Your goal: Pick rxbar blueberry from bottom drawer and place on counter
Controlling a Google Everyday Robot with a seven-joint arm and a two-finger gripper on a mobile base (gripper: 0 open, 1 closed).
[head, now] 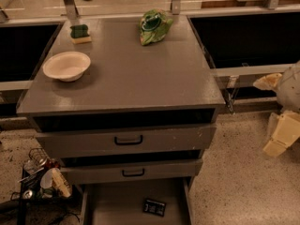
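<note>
The rxbar blueberry, a small dark flat bar with pale print, lies on the grey floor of the open bottom drawer, right of the middle. The counter is the broad grey cabinet top above it. My gripper hangs at the right edge of the view, beside the cabinet and over the speckled floor. Its two cream fingers stand apart, open and empty. It is well above and to the right of the bar.
On the counter stand a white bowl at the left, a green-and-yellow sponge at the back left and a green chip bag at the back. Two shallower drawers with black handles are closed. A wire basket of clutter sits on the floor at the lower left.
</note>
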